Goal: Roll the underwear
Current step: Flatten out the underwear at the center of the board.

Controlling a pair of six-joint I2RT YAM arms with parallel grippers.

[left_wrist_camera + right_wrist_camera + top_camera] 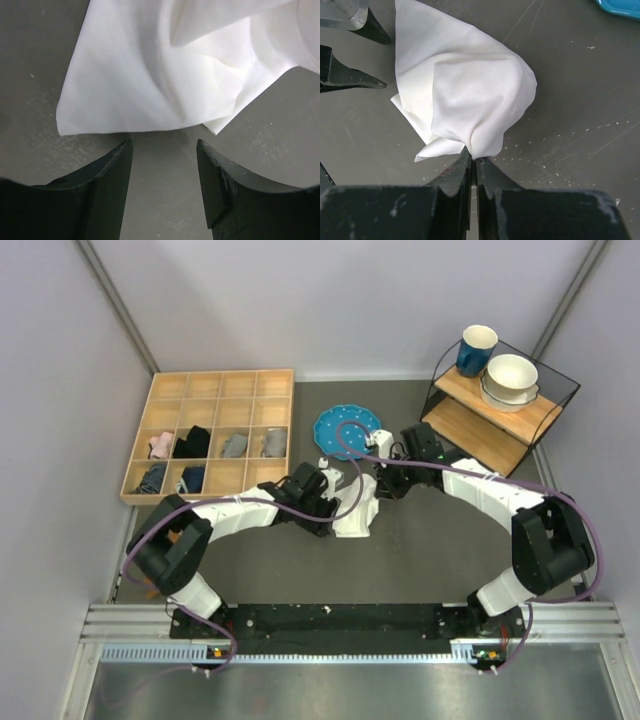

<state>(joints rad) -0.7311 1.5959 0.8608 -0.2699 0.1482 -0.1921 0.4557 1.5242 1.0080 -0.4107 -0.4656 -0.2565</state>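
- The white soft cloth underwear (pixel 355 512) lies bunched on the dark grey table (pixel 400 570). It sits about mid-table between the two wrists, on the near side of the round blue plate (pixel 335 425) and apart from it.
- Right fingers (pixel 472 165): clenched together, with a fold of the underwear (pixel 470 100) pinched at their tips. The cloth mounds up ahead of them in a rumpled heap, and one flatter corner runs off toward the far left.
- Left fingers (pixel 120 160): released and spread apart, with only bare table between them. The lower edge of the underwear (pixel 150 75) lies just ahead of the tips, and a strip of table shows between cloth and fingers.
- In the right wrist view, the dark tips of the left fingers (pixel 355 77) stand just beside the far-left edge of the cloth.
- From overhead, both arms reach inward from their bases and meet at the cloth, the left arm from the left and the right arm from the right.
- Back left: a light wooden tray of square compartments (pixel 205 388). Small cloth bundles (pixel 192 443) in pink, black, grey and dark blue sit in some compartments of its two nearer rows.
- Back right: a two-tier shelf of wood and black wire (pixel 480 430). A dark blue mug (pixel 476 348) with a white inside and stacked white bowls (pixel 511 377) stand on the upper tier.
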